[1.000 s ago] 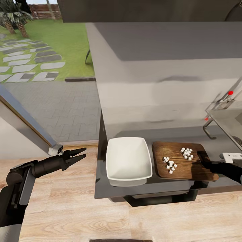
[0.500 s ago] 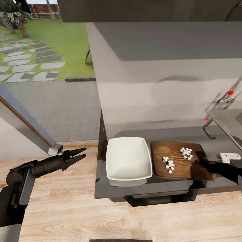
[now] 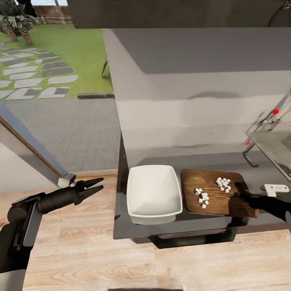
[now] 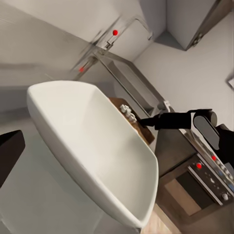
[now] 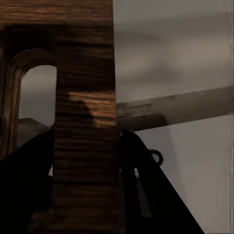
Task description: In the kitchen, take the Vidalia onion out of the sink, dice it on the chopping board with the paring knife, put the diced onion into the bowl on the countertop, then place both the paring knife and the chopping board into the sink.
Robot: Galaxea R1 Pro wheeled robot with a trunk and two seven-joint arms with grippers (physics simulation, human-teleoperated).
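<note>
Worktop (image 3: pixel 161 230) dark grey, carries bowl and board side by side near front edge. Sink (image 3: pixel 275 147) at far right, tap with red knob above. Bowl (image 3: pixel 154 193) white, empty, left of chopping board (image 3: pixel 210 184), nearly touching. Board's right end raised slightly, right gripper (image 3: pixel 242 192) pinching that end beside slot hole; jaws closed on wood in right wrist view (image 5: pixel 85 146). Diced onion (image 3: pixel 223 184) in two small clusters on board. Left gripper (image 3: pixel 93 185) off worktop's left edge over wooden floor (image 3: pixel 81 258), jaws slightly parted, holding nothing.
</note>
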